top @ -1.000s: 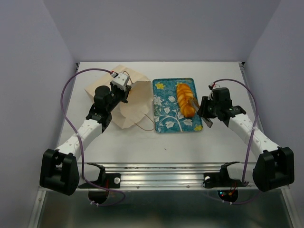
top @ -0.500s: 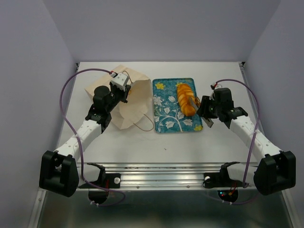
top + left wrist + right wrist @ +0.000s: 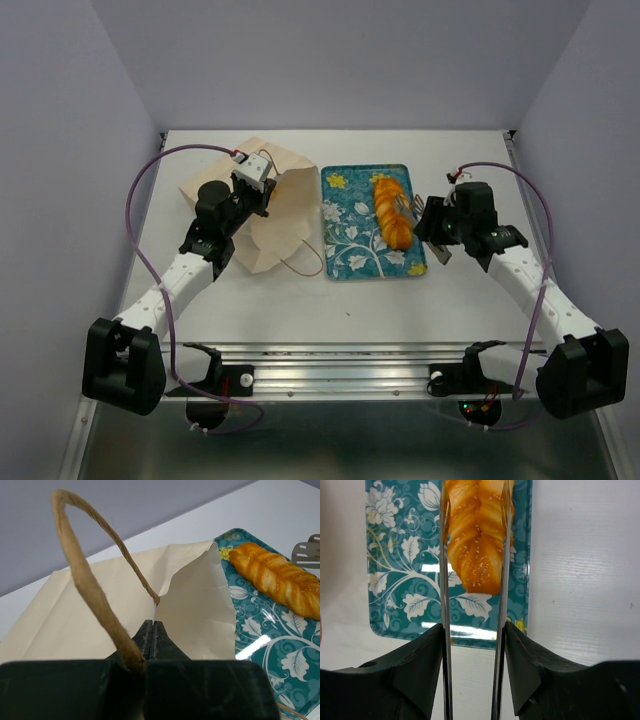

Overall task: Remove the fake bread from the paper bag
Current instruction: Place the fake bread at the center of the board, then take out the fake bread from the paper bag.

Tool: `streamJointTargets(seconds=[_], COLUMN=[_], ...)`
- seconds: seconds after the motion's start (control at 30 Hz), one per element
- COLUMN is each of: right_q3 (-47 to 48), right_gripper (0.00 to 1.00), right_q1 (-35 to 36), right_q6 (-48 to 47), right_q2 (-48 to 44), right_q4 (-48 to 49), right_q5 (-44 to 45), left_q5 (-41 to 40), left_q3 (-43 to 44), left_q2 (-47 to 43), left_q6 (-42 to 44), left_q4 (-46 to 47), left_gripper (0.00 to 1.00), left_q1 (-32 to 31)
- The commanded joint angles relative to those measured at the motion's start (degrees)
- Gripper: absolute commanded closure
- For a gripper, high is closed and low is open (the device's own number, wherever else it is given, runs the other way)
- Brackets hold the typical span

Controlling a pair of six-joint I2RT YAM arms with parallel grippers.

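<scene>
The pale tan paper bag (image 3: 272, 225) lies on its side left of the tray, mouth toward the tray. My left gripper (image 3: 262, 196) is shut on the bag's upper mouth edge (image 3: 152, 611), with a brown loop handle (image 3: 90, 587) arching over its fingers. The braided loaf (image 3: 391, 212) lies on the teal floral tray (image 3: 345, 240). My right gripper (image 3: 437, 226) holds metal tongs (image 3: 445, 580), whose two arms run along both sides of the loaf's near end (image 3: 477, 540). An orange piece shows inside the bag's mouth.
The bag's other handle (image 3: 305, 262) trails on the table in front of the bag. The tray's near edge (image 3: 470, 639) lies just beyond my right fingers. White walls close in the table on the left, back and right.
My right gripper has risen a little with the tongs. The loaf stays on the tray. The left gripper and the bag have not moved.
</scene>
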Motion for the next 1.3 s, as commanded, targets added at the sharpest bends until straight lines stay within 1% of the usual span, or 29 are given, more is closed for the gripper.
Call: streamJointTargets(seconds=[0.0,0.07,0.1,0.13,0.17,0.27,0.33,0.43,0.53,0.63,0.7,0.77,0.8,0.83,0.87,0.9,0.97,1.0,1.03,1.2,1.27], right_q3=[3.6,2.8,1.5,1.1,0.5,-1.5,-2.2,-2.5,-2.0,-0.3,1.8,3.4,5.1,6.3,7.9,10.9,13.7,15.1,17.7,23.1,24.3], right_gripper=[0.45,0.45,0.45,0.45,0.45,0.45,0.44,0.44,0.44,0.44,0.44,0.43,0.44,0.44,0.44,0.44,0.44,0.44,0.44,0.44,0.43], right_q1=[-0.2,-0.2,-0.2,-0.2,-0.2,-0.2,-0.2,1.9,7.1,14.1,18.4,21.1,23.2,24.0,24.7,25.5,27.8,28.5,29.8,33.0,33.8], right_q6=[-2.8,-3.0,-2.9,-2.9,-3.1,-3.2,-2.5,-2.0,-3.2,-5.5,-7.3,-8.9,-10.9,-11.6,-13.2,-14.3,-16.6,-19.7,-21.0,-28.5,-29.2], right_q2=[-3.4,-5.4,-6.1,-6.5,-7.4,-7.8,-7.1,-5.7,-4.7,-2.5,-0.4,3.5,5.0,6.6,10.5,12.3,15.8,19.0,20.6,28.3,31.4], right_q4=[2.7,4.9,7.5,8.6,10.7,14.6,16.1,19.3,21.9,23.5,23.8,24.1,24.0,24.0,22.8,22.4,21.7,20.9,20.4,20.4,20.9], right_q5=[-7.3,-11.7,-17.1,-19.6,-24.6,-32.2,-34.9,-37.9,-37.7,-34.0,-29.9,-26.5,-22.9,-21.0,-17.3,-15.8,-12.1,-9.1,-7.7,3.6,7.0], left_q5=[1.1,1.1,1.1,1.1,1.2,1.5,1.5,1.7,1.8,2.7,3.0,3.4,3.7,3.8,4.4,4.4,4.7,4.8,4.8,4.4,4.4], left_q3=[0.5,0.7,0.8,0.8,0.8,0.8,0.9,1.1,1.4,1.8,1.9,2.2,2.2,2.3,2.4,2.4,2.5,2.4,2.4,2.4,2.3], left_q2=[-2.4,-2.4,-2.4,-2.4,-2.4,-2.3,-2.4,-1.9,-1.8,-1.6,-1.3,-0.9,-0.9,-0.8,-0.9,-0.9,-1.2,-1.6,-1.8,-1.9,-2.0], left_q6=[0.2,0.0,0.0,-0.1,-0.2,-0.2,-0.2,-0.4,-0.7,-0.7,-1.2,-1.5,-1.6,-1.9,-2.1,-2.2,-2.3,-2.3,-2.3,-3.1,-3.4], left_q4=[2.9,2.9,2.9,2.9,2.9,2.9,2.9,2.9,2.8,2.8,2.8,2.7,2.7,2.7,2.6,2.5,2.4,2.5,2.5,2.3,2.1], left_gripper=[1.00,1.00,1.00,1.00,1.00,1.00,1.00,1.00,1.00,1.00,1.00,1.00,1.00,1.00,1.00,1.00,1.00,1.00,1.00,1.00,1.00], left_q1=[-0.4,-0.4,-0.4,-0.3,-0.4,-0.4,-0.4,-0.4,-0.4,-0.4,-0.4,-0.5,-0.4,-0.4,-0.5,-0.5,-0.5,-0.5,-0.5,-0.5,-0.5])
